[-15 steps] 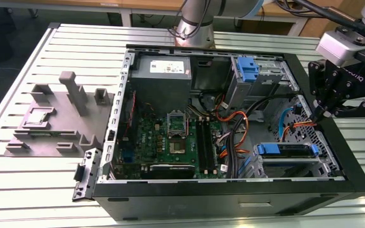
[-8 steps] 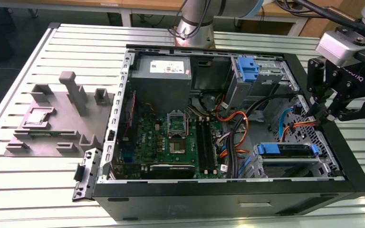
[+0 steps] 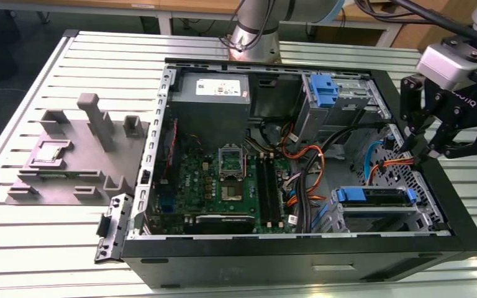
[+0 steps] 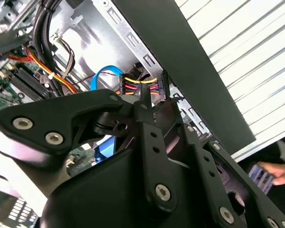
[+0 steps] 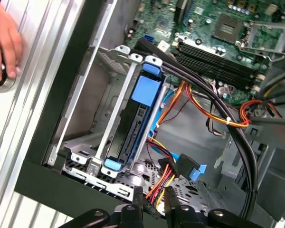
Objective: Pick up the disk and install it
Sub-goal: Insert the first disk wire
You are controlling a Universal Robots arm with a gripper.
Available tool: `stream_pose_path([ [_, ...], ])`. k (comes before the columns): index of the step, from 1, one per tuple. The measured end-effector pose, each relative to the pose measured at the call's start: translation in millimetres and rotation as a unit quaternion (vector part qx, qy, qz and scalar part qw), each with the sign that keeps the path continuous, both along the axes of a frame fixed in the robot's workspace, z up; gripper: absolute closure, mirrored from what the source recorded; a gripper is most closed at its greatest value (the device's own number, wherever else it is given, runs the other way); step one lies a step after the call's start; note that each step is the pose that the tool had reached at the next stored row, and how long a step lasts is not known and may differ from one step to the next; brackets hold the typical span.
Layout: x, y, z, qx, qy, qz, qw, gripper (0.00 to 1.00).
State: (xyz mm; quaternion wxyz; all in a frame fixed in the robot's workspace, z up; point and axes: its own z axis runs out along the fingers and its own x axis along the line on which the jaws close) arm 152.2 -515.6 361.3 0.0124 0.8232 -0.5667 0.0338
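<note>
The black pincer (image 3: 447, 144) hung open and empty over the open black computer case (image 3: 305, 248), just above red-yellow-black cables (image 5: 156, 183). The blue-railed disk (image 5: 137, 123) sat in its metal cage (image 5: 92, 137). A hand (image 5: 4, 42) rested on the slatted metal table (image 3: 48, 236).

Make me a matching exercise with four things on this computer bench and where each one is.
1 gripper
2 power supply
3 grey block
4 hand

A on the table, at the exterior view's left of the case
B above the red and yellow wires
C inside the case, at a corner
D holding a small object

Pairs: 1-B, 2-C, 3-A, 4-D
</note>
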Motion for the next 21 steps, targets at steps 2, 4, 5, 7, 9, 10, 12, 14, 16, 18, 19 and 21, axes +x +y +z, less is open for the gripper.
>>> stream_pose_path([
  [2,0.0,0.0,-0.5,-0.003,-0.0001,0.01,0.9999,0.68],
  [4,0.1,0.1,-0.7,-0.0101,-0.0005,0.013,0.9999,0.68],
  [5,0.2,0.3,-0.9,-0.0138,-0.0008,0.014,0.9998,0.68],
  [7,0.3,0.3,-1.1,-0.0187,-0.0011,0.017,0.9997,0.68],
  [9,0.4,0.4,-1.1,-0.0189,-0.0013,0.027,0.9995,0.68],
  [10,0.5,0.4,-1.2,-0.0189,-0.0014,0.035,0.9992,0.68],
  [12,0.5,0.4,-1.3,-0.0189,-0.0018,0.053,0.9984,0.68],
  [14,0.5,0.4,-1.7,-0.0188,-0.0021,0.071,0.9973,0.68],
  [16,0.5,0.4,-2.1,-0.0189,-0.0024,0.089,0.9959,0.68],
  [18,0.5,0.4,-3.0,-0.0188,-0.0027,0.105,0.9943,0.68],
  [19,0.5,0.4,-3.4,-0.0191,-0.0029,0.113,0.9934,0.68],
  [21,0.5,0.4,-4.2,-0.0201,-0.0031,0.128,0.9915,0.68],
])
